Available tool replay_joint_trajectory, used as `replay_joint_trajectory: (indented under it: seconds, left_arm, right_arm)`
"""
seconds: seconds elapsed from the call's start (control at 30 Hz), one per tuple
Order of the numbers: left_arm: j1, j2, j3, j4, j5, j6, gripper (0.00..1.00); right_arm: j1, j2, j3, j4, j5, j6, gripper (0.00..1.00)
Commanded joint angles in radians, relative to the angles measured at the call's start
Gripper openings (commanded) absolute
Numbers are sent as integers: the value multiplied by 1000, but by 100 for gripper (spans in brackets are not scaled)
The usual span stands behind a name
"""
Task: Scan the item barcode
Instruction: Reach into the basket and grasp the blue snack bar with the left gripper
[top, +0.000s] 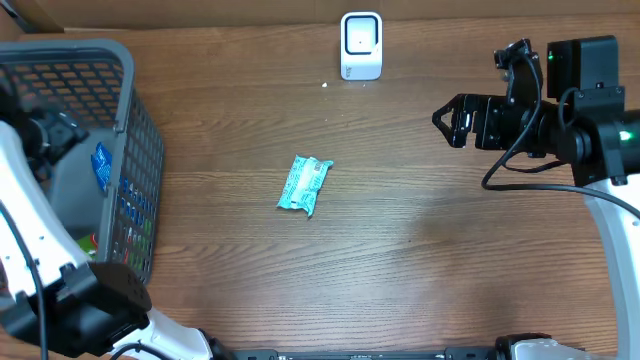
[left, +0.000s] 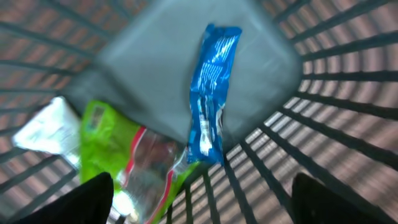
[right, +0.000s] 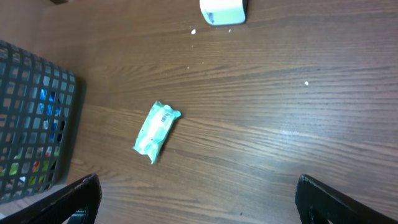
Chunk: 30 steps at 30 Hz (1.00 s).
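Both claws gape wide and empty, yet the right gripper by the table's right edge is nearer the teal packet lying mid-table to its left (long axis slanting near-left to far-right), while the left gripper hangs inside the basket

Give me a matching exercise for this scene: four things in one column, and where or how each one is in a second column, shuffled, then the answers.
Things
1. teal packet
2. white scanner
3. blue wrapper
4. right gripper

Places or states
A. inside the basket
B. standing at the far edge of the table
C. open, holding nothing, at the right side
D. lying flat, mid-table

Pairs: 1-D, 2-B, 3-A, 4-C
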Motion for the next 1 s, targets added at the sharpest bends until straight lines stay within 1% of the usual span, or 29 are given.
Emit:
replay_joint_trajectory:
  seconds: [0.0,0.17,0.2,0.23,0.33,0.4,0.53,0.63,0.73,0.83,0.87,0.97]
  left_arm:
    - [-2,4,-207,124,0,-10,82]
    - [-1,4,-416,326,0,-16,82]
    - [-1,4,-479,393,0,-31,79]
    - [-1,4,-509,427,1,-33,77]
    - [-1,4,-586,520,8,-33,66]
    - [-1,4,-630,566,16,-33,63]
    - [-1,6,-708,643,18,-46,61]
    - [-2,15,-741,676,18,-61,56]
    - [-1,17,-767,693,18,-71,54]
    - [0,17,-773,695,17,-71,41]
    - [0,17,-772,698,18,-71,34]
    - [-1,17,-772,701,18,-78,17]
  right_arm:
    - [5,-2,27,-6,-9,0,100]
    - [5,-2,27,-13,-9,0,100]
    - [5,-2,27,-13,-9,0,100]
    - [5,-2,27,-13,-9,0,100]
    - [5,-2,27,-13,-9,0,100]
    - [5,-2,27,-14,-9,0,100]
    - [5,-2,27,-13,-9,0,100]
    - [5,-2,27,-13,-9,0,100]
    - [5,-2,27,-14,-9,0,100]
    - [5,-2,27,-14,-9,0,100]
    - [5,-2,27,-14,-9,-1,100]
    - [5,-2,27,-14,-8,-1,100]
